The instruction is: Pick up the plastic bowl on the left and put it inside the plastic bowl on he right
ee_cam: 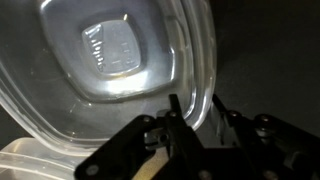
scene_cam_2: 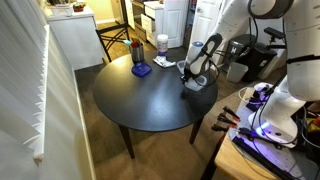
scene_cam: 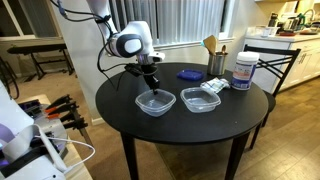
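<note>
Two clear plastic bowls stand side by side on the round black table (scene_cam: pixel 115 95). The left bowl (scene_cam: pixel 155 104) fills the wrist view (ee_cam: pixel 120 60). The right bowl (scene_cam: pixel 200 100) stands next to it, apart from the gripper. My gripper (scene_cam: pixel 151 88) reaches down onto the far rim of the left bowl. In the wrist view its fingers (ee_cam: pixel 195 115) are close together, one inside and one outside the bowl's wall, with the rim between them. In an exterior view the gripper (scene_cam_2: pixel 190 72) is over the bowls (scene_cam_2: pixel 197 83) at the table's edge.
Behind the bowls are a blue lid (scene_cam: pixel 189 73), a metal holder with wooden utensils (scene_cam: pixel 215 60), a white jar with a blue label (scene_cam: pixel 243 70) and a small packet (scene_cam: pixel 212 87). A chair (scene_cam: pixel 277 58) stands behind the table. Equipment sits on a bench (scene_cam_2: pixel 270 120).
</note>
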Robot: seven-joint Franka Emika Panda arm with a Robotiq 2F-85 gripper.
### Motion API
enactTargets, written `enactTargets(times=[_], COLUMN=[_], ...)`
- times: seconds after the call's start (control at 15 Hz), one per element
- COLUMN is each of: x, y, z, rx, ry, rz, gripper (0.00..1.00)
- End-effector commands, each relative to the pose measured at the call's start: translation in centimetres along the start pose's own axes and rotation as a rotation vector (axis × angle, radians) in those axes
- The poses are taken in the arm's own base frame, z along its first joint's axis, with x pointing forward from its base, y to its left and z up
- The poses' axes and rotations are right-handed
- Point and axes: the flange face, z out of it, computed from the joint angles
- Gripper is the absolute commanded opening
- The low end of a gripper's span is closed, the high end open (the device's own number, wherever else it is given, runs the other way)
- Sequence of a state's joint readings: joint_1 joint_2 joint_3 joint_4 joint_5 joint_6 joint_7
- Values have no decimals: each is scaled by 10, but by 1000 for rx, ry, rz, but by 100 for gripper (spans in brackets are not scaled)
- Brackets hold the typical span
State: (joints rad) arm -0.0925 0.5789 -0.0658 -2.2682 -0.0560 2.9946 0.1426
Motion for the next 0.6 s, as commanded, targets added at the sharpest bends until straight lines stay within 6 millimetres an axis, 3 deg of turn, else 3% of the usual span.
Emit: enactTargets(times=[0.0,0.27,0.53], x=[0,0,3], y=[3,3,10], z=[-1,-9,-35], rx=[17,10,-25], ry=[22,14,23], rz=[-9,2,30], gripper=[2,2,4])
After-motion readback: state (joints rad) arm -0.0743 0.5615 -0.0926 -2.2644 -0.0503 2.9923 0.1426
